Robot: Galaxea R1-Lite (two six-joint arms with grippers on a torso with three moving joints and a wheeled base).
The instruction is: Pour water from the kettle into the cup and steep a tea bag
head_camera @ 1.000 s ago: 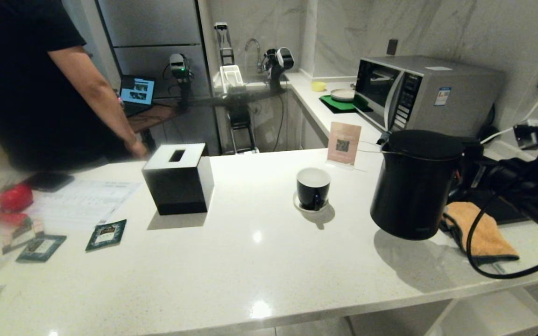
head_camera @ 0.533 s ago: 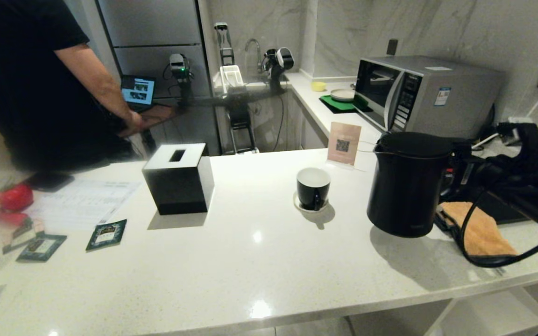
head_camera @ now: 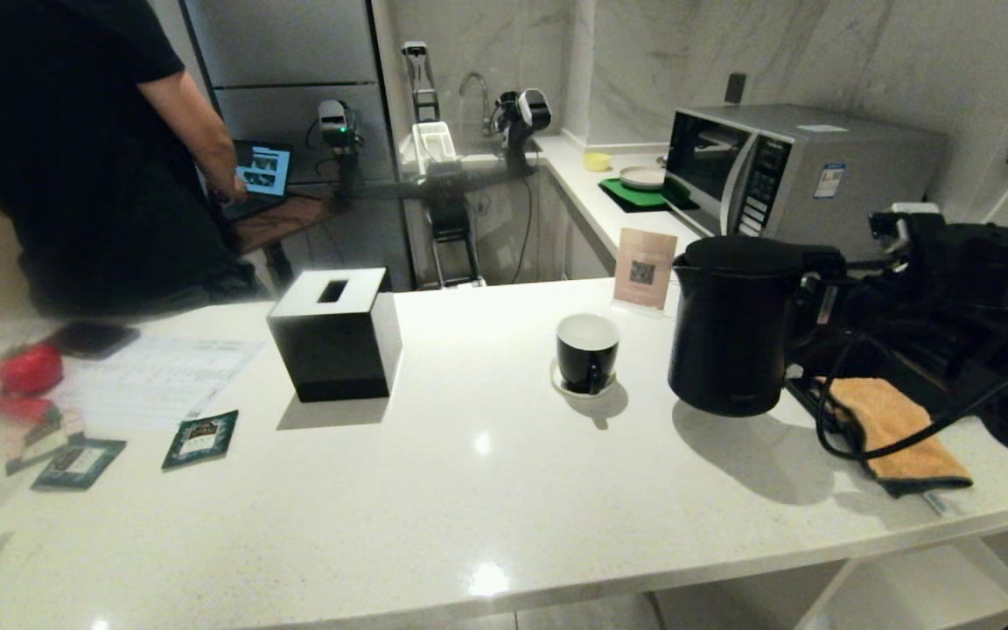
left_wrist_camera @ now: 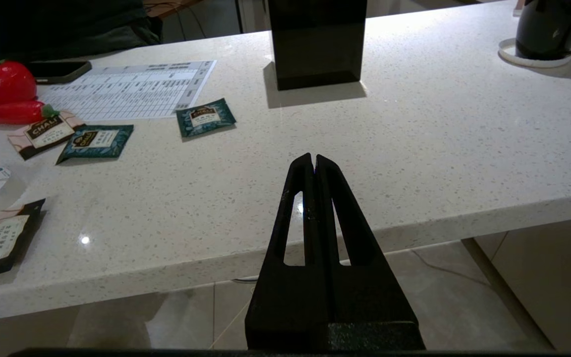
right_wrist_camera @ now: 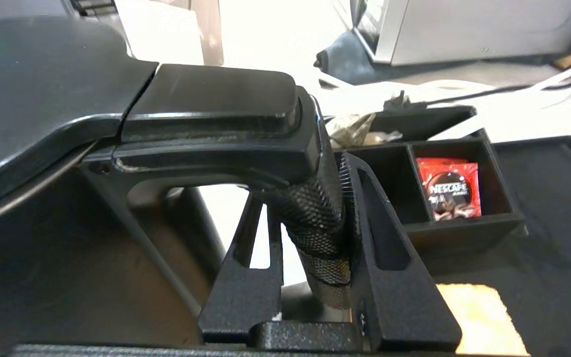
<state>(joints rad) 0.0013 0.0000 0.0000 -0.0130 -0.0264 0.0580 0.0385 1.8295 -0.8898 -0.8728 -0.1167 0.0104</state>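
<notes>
The tall black kettle [head_camera: 731, 328] is upright just right of the cup [head_camera: 587, 354], apart from it. The cup is black outside and white inside and sits on its small white saucer [head_camera: 556, 382]. My right gripper [head_camera: 823, 302] comes in from the right and is shut on the kettle's loop handle. In the right wrist view the fingers of this gripper [right_wrist_camera: 310, 198] clamp the textured handle [right_wrist_camera: 322, 223] below the lid [right_wrist_camera: 42, 89]. My left gripper [left_wrist_camera: 314, 159] is parked, shut and empty, before the counter's front edge. The tea bags are in sachets at the counter's left.
A black tissue box [head_camera: 335, 337] stands mid-counter, with dark green sachets [head_camera: 199, 437] at the left. An orange cloth [head_camera: 898, 429], a black cable [head_camera: 828, 437] and a black compartment box [right_wrist_camera: 456, 225] lie right of the kettle. Microwave [head_camera: 784, 175] and card sign [head_camera: 644, 269] stand behind. A person [head_camera: 75, 157] stands far left.
My right gripper has carried the kettle left toward the cup and brought it from a lean to upright. The person's arm has left the counter and gone to the laptop.
</notes>
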